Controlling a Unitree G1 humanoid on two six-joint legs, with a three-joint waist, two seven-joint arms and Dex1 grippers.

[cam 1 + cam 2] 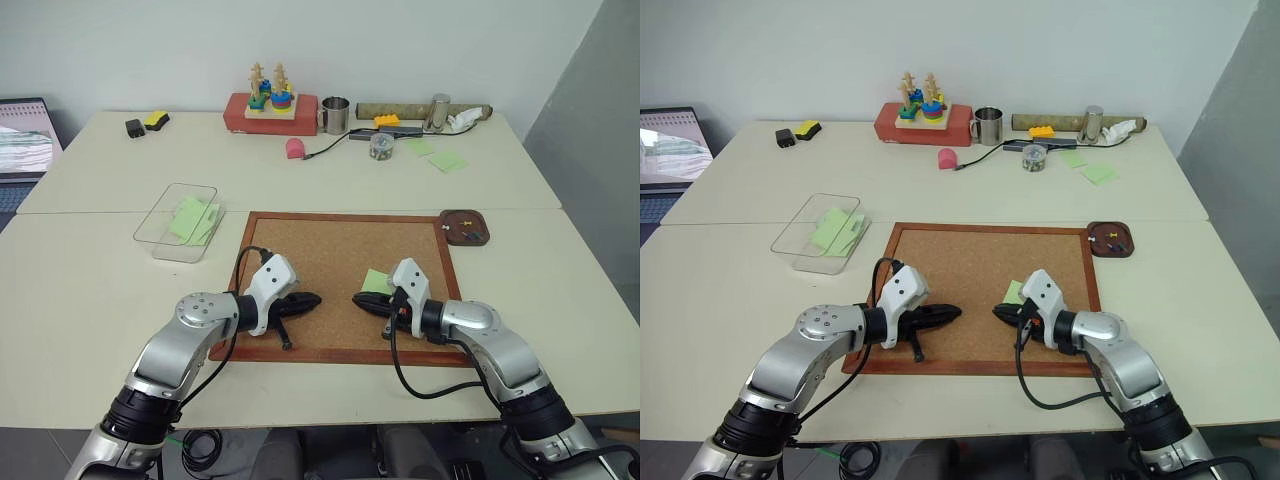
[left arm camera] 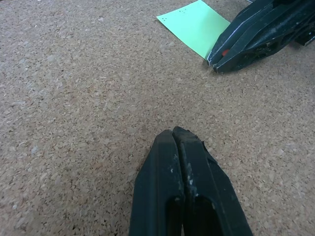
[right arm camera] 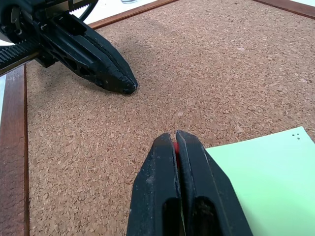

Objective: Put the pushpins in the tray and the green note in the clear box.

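Two black pincers face each other over the corkboard point(image 1: 345, 275), the left pincer point(image 1: 316, 298) closed and empty, the right pincer point(image 3: 175, 136) shut with a speck of red between its tips beside the green note point(image 3: 268, 177).

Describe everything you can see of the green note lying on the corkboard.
The green note is a light green square of thin paper lying flat on the corkboard, toward its right side about midway front to back. It looks unfolded and uncreased, with a few tiny dots, possibly pin holes, near one corner. The right gripper sits at its edge with jaws shut, a speck of red showing between the tips; whether the paper itself is pinched cannot be told. The left gripper rests apart from it, jaws shut.
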